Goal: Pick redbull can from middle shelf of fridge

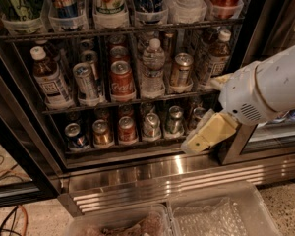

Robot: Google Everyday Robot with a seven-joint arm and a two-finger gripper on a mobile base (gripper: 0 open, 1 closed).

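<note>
The fridge (152, 175) stands open with wire racks of drinks. On the middle shelf (162, 98) the redbull can (86, 81), slim and silver with blue panels, stands upright second from the left, between a brown bottle (48, 77) and a red Coca-Cola can (122, 80). A second slim can stands right behind it. My gripper (199, 141), cream-coloured on a white arm (270, 90), hangs at the fridge's lower right, in front of the bottom shelf's right end. It is well right of and below the redbull can and holds nothing that I can see.
A water bottle (152, 68), a gold-tan can (181, 70) and a tea bottle (217, 58) fill the middle shelf's right side. Short cans (127, 129) line the bottom shelf. Clear plastic bins (221, 213) sit on the floor in front. Cables (10, 220) lie at the lower left.
</note>
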